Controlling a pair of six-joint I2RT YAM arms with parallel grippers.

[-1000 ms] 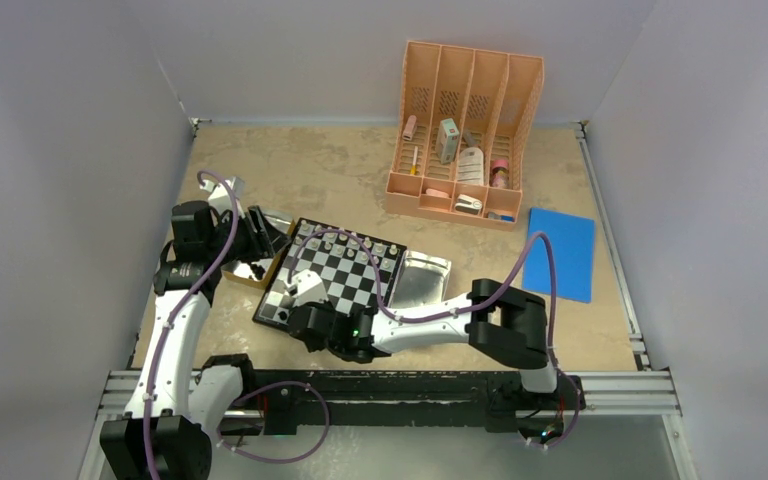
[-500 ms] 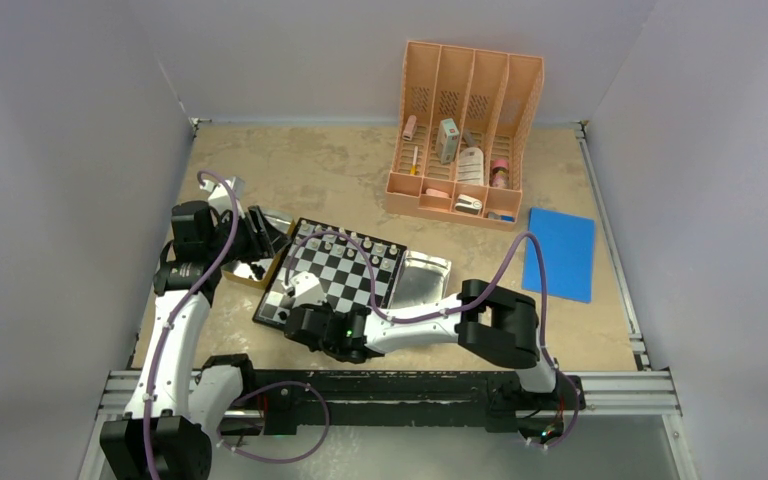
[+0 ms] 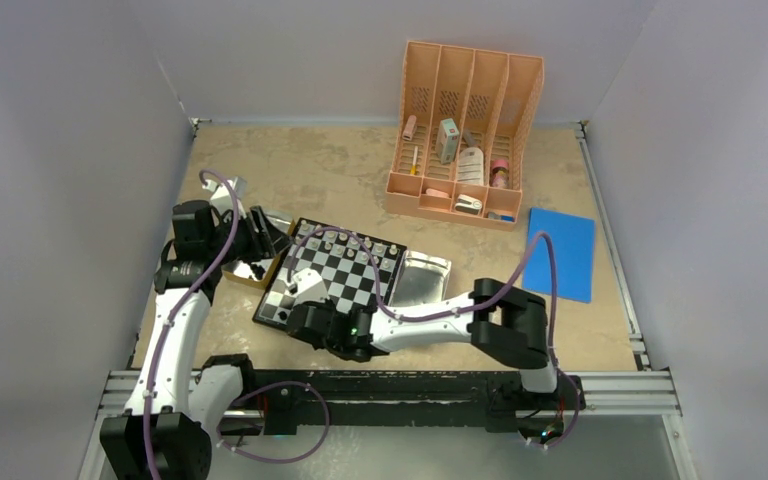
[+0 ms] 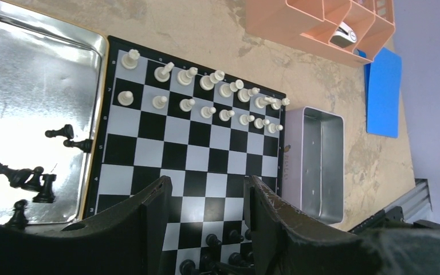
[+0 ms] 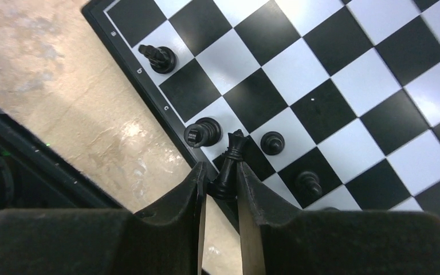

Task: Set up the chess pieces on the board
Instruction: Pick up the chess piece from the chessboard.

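**Board part-set; right claw grasping a black piece**

The board [image 4: 195, 137], black and silver-white checks with a thin black rim, lies flat toward the near left of the table [image 3: 310, 170]. White pieces [image 4: 208, 82] fill two rows along its far edge, some leaning. A few black pieces [image 5: 201, 134] stand at its near left corner.

The right gripper [image 5: 220, 172] is at that corner. It is clenched on the base of a tilted black piece [image 5: 233, 153] at the board's rim. The left gripper [image 4: 206, 186] hangs over the board's left part, released, with nothing between its fingers.

A shiny tray [image 4: 28, 74] touches the board's left edge and holds stray black pieces [image 4: 34, 180], some lying down. An open tin [image 4: 315, 166] sits just beside the right edge.

The table is mottled tan. A peach organiser [image 3: 465, 120] with small items stands at the far edge, right of middle. A blue sheet [image 3: 560, 252] lies near the right edge. Plain grey walls [image 3: 70, 150] close three sides, and a metal rail [image 3: 410, 385] runs along the near edge.
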